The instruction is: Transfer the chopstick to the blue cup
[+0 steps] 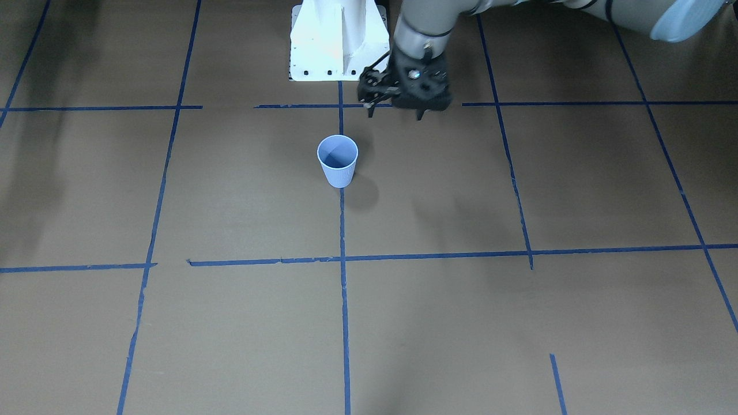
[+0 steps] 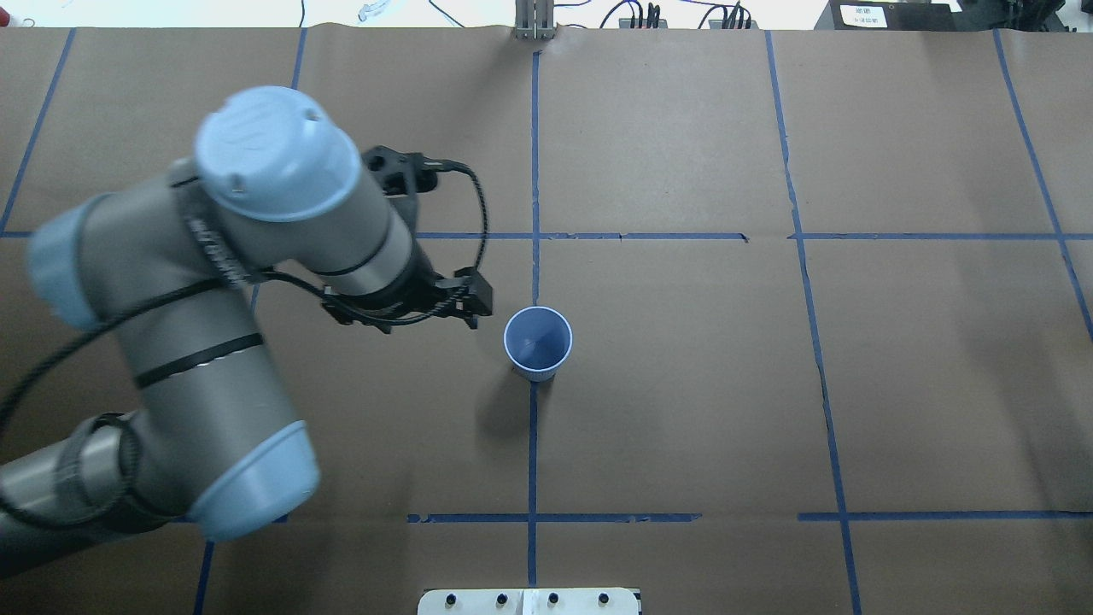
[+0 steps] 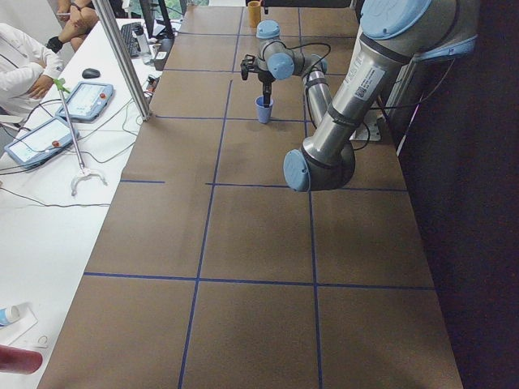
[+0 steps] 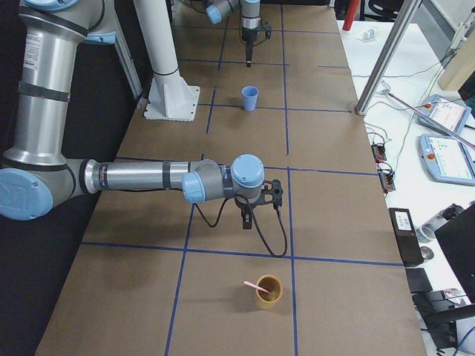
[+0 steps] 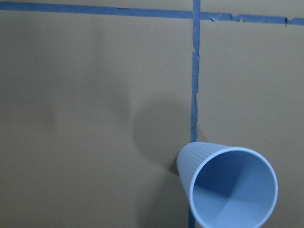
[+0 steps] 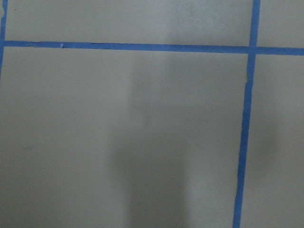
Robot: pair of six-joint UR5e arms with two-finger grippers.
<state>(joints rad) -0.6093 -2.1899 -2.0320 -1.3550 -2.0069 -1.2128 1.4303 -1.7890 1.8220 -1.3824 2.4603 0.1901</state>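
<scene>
The blue cup (image 1: 338,161) stands upright and empty on a blue tape line at mid-table; it also shows in the overhead view (image 2: 537,342) and the left wrist view (image 5: 228,187). My left gripper (image 1: 395,114) hangs open and empty beside the cup, towards the robot's base. In the overhead view it (image 2: 468,312) is just left of the cup. A pale-pink chopstick (image 4: 256,285) leans in a yellow-brown cup (image 4: 269,291) at the table's right end. My right gripper (image 4: 245,216) points down a little short of that cup; I cannot tell whether it is open or shut.
The white robot base (image 1: 337,40) stands behind the blue cup. Blue tape lines cross the brown paper table. A metal post (image 4: 386,59) and control tablets (image 4: 445,141) are off the table's far edge. A person (image 3: 24,69) sits there.
</scene>
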